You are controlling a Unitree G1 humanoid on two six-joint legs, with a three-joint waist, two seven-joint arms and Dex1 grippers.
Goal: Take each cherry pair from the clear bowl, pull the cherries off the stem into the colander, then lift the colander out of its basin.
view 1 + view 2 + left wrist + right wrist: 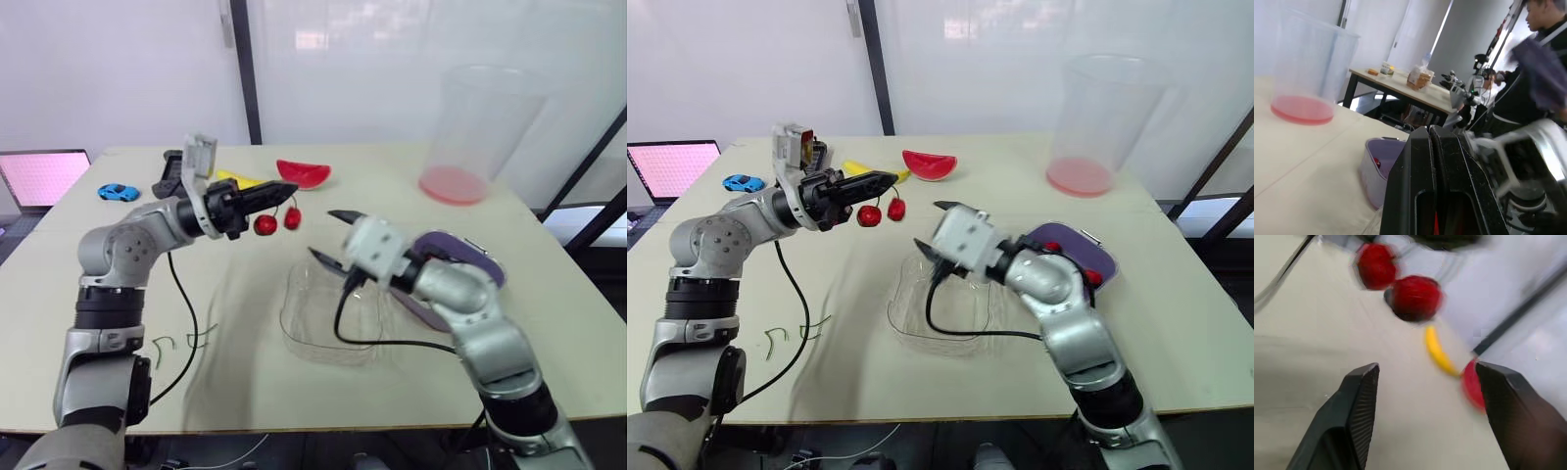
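My left gripper point(282, 190) is shut on the stem of a cherry pair, held above the table behind the clear bowl point(328, 315). The two red cherries point(265, 224) hang just below its tips and look large in the right wrist view point(1415, 297). Just right of them, over the bowl's far rim, my right gripper point(326, 235) is open with nothing between its fingers. The purple colander point(1073, 243) sits in its basin right of the bowl, behind my right arm, with red cherries point(1093, 278) inside.
A tall clear container point(475, 127) with a pink bottom stands at the back right. A watermelon slice point(304, 174), a banana point(240, 179), a blue toy car point(118, 192) and a laptop point(44, 176) lie at the back left. Green stems point(181, 343) lie front left. A person point(1542, 54) stands beyond the table.
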